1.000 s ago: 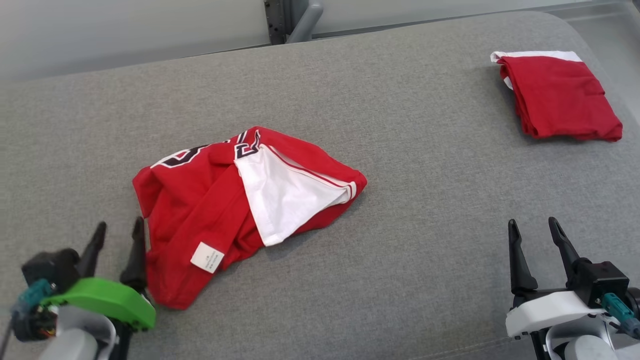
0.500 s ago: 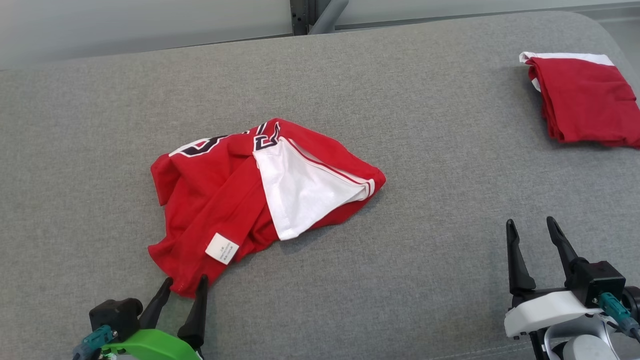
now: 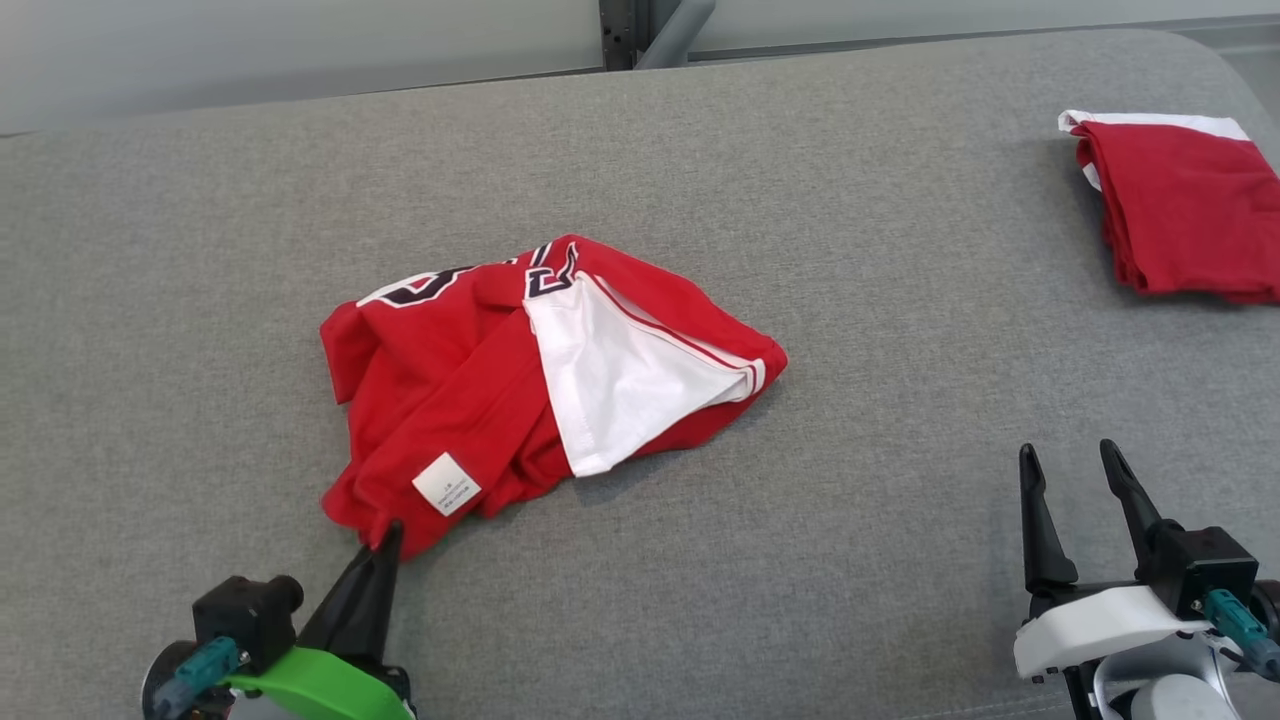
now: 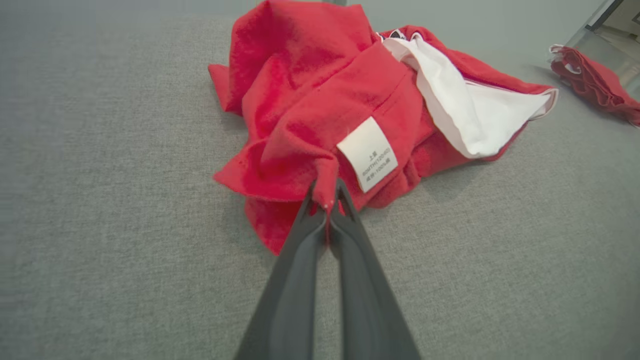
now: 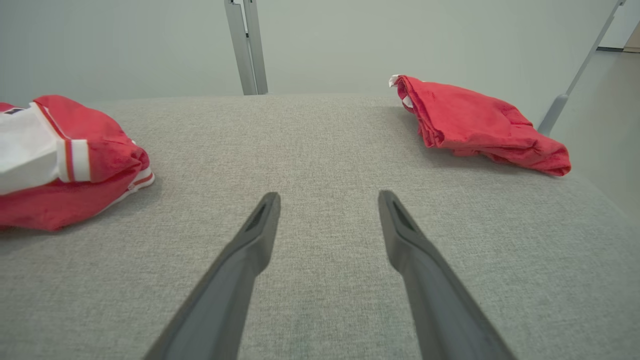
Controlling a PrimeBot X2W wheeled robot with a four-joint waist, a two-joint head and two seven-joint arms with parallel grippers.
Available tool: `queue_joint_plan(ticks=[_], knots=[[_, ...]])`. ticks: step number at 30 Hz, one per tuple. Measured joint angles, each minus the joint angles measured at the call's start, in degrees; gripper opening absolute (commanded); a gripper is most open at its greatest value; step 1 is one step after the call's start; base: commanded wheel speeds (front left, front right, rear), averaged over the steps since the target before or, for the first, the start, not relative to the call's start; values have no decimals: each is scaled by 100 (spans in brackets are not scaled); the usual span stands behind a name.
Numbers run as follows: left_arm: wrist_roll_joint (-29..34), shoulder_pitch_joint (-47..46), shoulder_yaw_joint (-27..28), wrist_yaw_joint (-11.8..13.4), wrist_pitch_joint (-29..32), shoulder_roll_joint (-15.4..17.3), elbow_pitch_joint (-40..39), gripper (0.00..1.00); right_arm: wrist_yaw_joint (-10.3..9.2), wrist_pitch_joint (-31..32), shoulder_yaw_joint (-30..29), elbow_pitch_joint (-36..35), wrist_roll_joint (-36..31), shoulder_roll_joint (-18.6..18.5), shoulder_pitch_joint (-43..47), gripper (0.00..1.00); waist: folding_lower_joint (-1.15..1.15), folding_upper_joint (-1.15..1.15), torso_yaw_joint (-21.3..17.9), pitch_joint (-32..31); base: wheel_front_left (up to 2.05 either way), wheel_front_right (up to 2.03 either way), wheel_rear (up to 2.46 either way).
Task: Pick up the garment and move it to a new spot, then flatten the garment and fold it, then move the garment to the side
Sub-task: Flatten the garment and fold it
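Left gripper [image 3: 385, 535]: the two long dark fingers are pressed together, pinching a small pucker of red cloth between the tips. The cloth belongs to the crumpled red jersey garment [image 3: 450, 400], caught at the hem edge nearest this gripper. The rest of the garment lies heaped directly beyond the fingertips on the grey woven fabric surface [image 3: 800, 550].

A white rectangular care label [image 4: 367, 154] is sewn on just beyond the pinch and slightly to its right. Further out on that side a white fabric panel [image 3: 625, 395] is folded open over the red. Dark block lettering shows at the heap's far edge.

Right gripper [image 3: 1068, 452]: fingers spread wide with nothing between them, over bare grey surface. It is well apart from the garment, which sits ahead and to its left. A flat folded red cloth with a white edge [image 3: 1190, 220] lies far ahead and to this gripper's right, near the surface's far corner.
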Motion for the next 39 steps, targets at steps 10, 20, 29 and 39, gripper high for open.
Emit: queue_joint_plan(ticks=[10, 20, 29, 39], knots=[[545, 304, -1040, -258, 497, 104, -402, 0, 0, 0, 82, 43, 44, 1, -16, 100, 0, 0, 333, 14, 0, 0, 0], [438, 335, -979, -409, -44, -294, 1388, 0, 0, 0, 77, 90, -11, 1, -12, 100, 0, 0, 472, -78, 0, 0, 0], [-368, 499, -527, -731, 62, -357, 1534, 100, 0, 0, 78, 124, -16, 3, 24, 100, 0, 0, 444, -181, 0, 0, 0], [-759, 914, 216, 245, 578, 598, -575, 100, 0, 0, 114, 122, -11, 5, 126, 100, 0, 0, 272, -278, 0, 0, 0]])
